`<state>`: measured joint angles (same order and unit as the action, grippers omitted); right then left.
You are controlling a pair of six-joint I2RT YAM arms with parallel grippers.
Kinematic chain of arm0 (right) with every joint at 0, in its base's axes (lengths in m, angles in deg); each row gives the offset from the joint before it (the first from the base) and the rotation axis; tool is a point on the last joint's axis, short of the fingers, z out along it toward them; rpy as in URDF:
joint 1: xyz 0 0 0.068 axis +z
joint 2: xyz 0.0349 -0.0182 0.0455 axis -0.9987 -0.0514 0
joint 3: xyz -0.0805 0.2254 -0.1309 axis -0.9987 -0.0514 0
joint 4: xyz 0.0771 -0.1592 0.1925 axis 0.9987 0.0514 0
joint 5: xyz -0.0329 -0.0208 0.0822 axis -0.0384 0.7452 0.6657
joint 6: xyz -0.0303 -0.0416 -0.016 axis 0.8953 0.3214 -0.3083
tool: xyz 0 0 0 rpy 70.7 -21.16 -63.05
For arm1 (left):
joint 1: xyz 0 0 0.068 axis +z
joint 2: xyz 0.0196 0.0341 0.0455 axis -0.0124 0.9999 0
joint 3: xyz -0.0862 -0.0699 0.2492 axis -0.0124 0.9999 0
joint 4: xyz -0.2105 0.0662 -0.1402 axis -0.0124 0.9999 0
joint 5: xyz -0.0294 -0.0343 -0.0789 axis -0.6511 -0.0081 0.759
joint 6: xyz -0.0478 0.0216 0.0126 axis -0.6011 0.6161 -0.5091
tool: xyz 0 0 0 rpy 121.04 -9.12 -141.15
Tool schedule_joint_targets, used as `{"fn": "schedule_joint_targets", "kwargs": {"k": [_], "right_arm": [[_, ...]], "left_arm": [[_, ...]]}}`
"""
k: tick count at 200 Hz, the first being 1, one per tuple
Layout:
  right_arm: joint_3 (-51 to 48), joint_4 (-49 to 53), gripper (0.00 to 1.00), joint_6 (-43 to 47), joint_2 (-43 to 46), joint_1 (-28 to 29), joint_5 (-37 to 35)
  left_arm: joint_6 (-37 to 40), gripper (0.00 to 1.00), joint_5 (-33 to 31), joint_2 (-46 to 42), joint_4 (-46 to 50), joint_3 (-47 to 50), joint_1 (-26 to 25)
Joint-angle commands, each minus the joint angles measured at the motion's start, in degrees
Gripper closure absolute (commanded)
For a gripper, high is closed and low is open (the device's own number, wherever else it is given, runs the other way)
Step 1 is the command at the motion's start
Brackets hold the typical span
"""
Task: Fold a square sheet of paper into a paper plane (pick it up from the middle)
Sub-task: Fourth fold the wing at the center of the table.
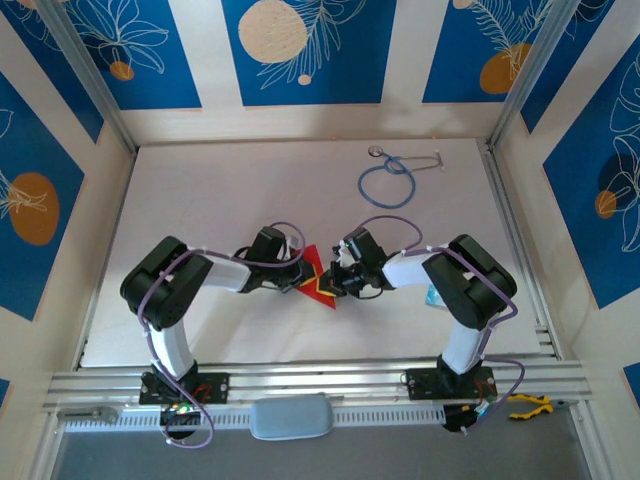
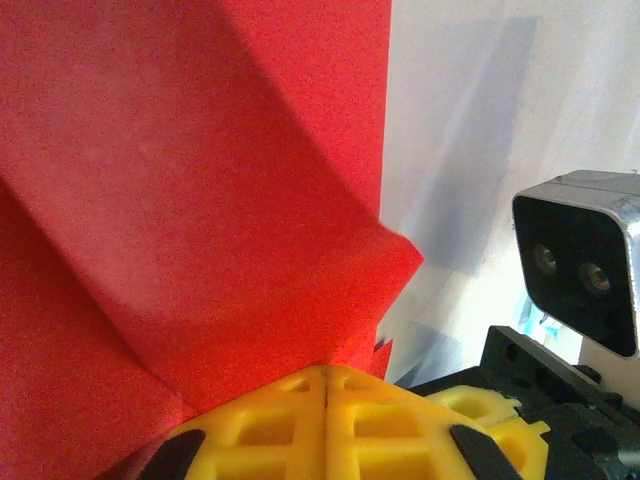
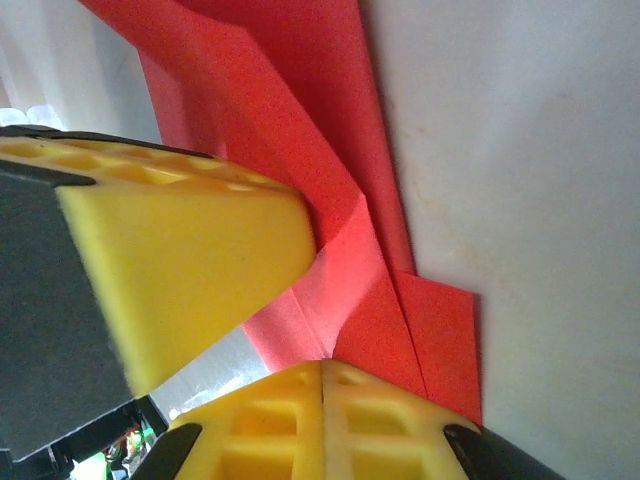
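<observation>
The red sheet of paper (image 1: 316,278) lies folded into creased layers on the white table, between my two grippers. In the top view it reads as a small pointed shape; whether it makes a paper plane I cannot tell. My left gripper (image 1: 300,280) comes at it from the left. Its yellow jaws (image 2: 327,373) are shut, with the red paper (image 2: 200,200) running into their tip. My right gripper (image 1: 336,283) meets it from the right. Its jaws (image 3: 323,367) are also shut, on a crease of the paper (image 3: 340,190). The left gripper's yellow finger (image 3: 180,260) presses close beside that crease.
A blue stethoscope (image 1: 388,180) lies at the back right of the table. A yellow-handled tool (image 1: 530,404) rests by the front rail on the right. Patterned walls close in the table on three sides. The right wrist's camera housing (image 2: 580,260) sits close by in the left wrist view.
</observation>
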<state>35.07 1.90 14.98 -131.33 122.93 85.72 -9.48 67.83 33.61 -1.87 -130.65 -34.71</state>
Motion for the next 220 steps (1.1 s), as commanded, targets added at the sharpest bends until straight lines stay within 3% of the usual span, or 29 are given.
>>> {"fn": "schedule_joint_targets", "kwargs": {"k": [1, 176, 220], "right_arm": [[-2.71, 7.46, 1.00, -0.03, -2.86, -0.26, -2.80], [-2.81, 7.46, 1.00, 0.57, -3.31, -0.24, -2.04], [-2.47, 7.50, 1.00, 0.55, -3.19, -0.19, -1.84]], "left_arm": [[2.71, 0.98, -2.02, 2.07, 3.21, -1.19, 2.55], [12.20, 0.98, -0.71, 4.75, 15.45, -9.83, 14.84], [14.70, 0.97, -0.84, 4.02, 20.22, -14.14, 15.37]]}}
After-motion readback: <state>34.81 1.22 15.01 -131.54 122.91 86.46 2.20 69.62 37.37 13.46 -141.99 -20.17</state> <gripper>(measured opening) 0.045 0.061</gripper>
